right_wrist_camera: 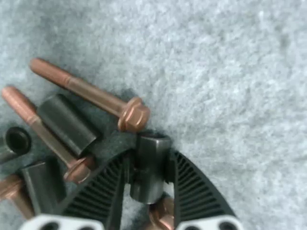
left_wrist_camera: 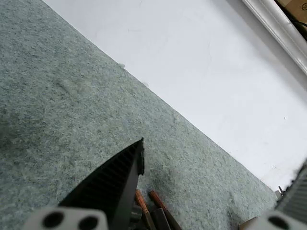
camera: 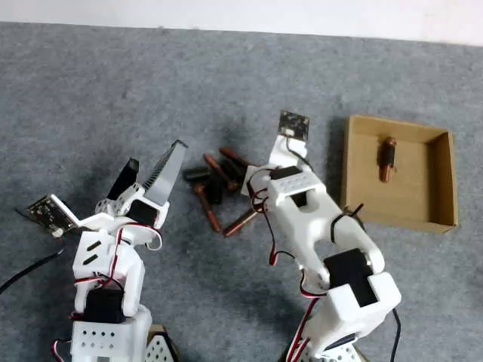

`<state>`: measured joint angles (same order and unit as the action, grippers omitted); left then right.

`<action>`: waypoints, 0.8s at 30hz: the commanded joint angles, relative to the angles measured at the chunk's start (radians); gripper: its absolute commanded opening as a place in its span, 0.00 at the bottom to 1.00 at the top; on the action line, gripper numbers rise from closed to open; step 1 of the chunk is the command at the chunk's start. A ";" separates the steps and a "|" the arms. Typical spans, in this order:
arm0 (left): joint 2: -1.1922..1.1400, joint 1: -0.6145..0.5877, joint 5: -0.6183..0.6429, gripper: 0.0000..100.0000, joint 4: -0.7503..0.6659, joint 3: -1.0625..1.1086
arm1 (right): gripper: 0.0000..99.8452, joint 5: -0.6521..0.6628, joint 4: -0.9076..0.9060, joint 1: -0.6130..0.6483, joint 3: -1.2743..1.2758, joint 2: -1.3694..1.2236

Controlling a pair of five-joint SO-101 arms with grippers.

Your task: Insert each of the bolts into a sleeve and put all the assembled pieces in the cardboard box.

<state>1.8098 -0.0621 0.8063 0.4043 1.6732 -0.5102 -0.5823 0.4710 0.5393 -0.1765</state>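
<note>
Several copper bolts and dark sleeves lie in a loose pile [camera: 219,188] at the table's middle. My right gripper [right_wrist_camera: 149,158] is down in that pile, shut on an upright dark sleeve [right_wrist_camera: 148,167]. A bolt head [right_wrist_camera: 163,216] shows just under it. Another bolt [right_wrist_camera: 86,91] and a lying sleeve [right_wrist_camera: 67,124] are close beside. My left gripper [camera: 151,173] hangs open and empty to the left of the pile, its fingers [left_wrist_camera: 115,187] wide apart, with nothing between them. The cardboard box [camera: 441,181] at the right holds one assembled piece [camera: 387,158].
Grey felt covers the table [camera: 113,90]; a white wall borders its far edge. The right arm's body [camera: 317,219] stands between the pile and the box. The felt lies bare to the left of and beyond the pile.
</note>
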 commanded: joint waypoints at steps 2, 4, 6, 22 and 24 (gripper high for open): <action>0.015 -0.013 0.008 0.44 -0.005 0.022 | 0.01 -0.006 -0.038 -0.012 -0.033 0.001; 0.015 -0.013 0.008 0.44 -0.005 0.022 | 0.01 -0.005 -0.085 -0.031 -0.044 0.007; 0.015 -0.013 0.008 0.44 -0.005 0.022 | 0.01 -0.005 -0.105 -0.045 -0.070 0.044; 0.015 -0.010 -0.040 0.44 0.002 0.022 | 0.01 0.203 0.091 -0.096 0.274 0.602; 0.015 -0.010 -0.040 0.44 0.002 0.022 | 0.01 0.232 0.110 -0.096 0.311 0.653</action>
<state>1.8098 -0.0621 0.7772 0.4043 1.6732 -0.3245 -0.5317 0.3928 0.8339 0.3713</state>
